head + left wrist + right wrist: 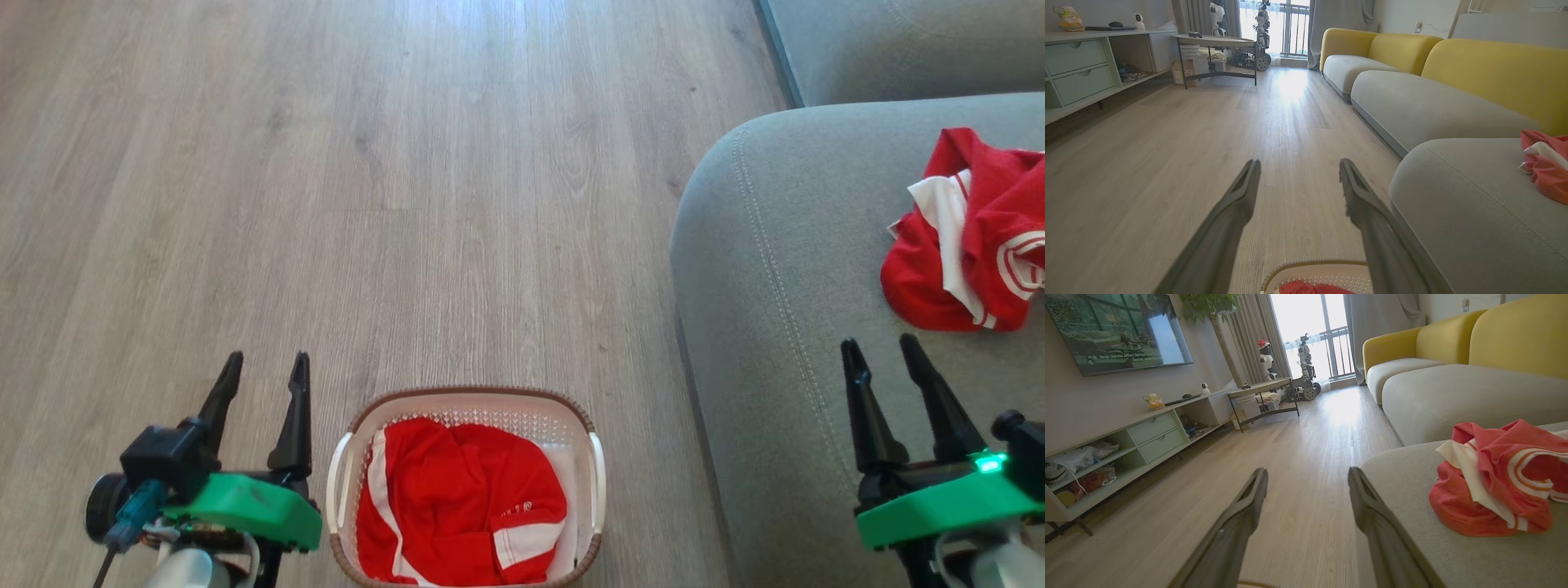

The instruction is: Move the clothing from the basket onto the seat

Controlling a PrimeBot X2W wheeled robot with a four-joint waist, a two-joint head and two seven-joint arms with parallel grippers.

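Left gripper (269, 359) hovering over floor (408, 204), fingers spread, gripping nothing. Right gripper (878, 343) hovering over seat (775, 286), fingers also spread, empty.

Basket (473, 394) sitting on floor at 3 o'clock of left gripper, holding crumpled red garment (457, 498) with white stripes. Near rim being cut off by frame bottom.

Second red garment (971, 237) lying on seat at 1 o'clock of right gripper, running past right edge. Lettering too small to read.
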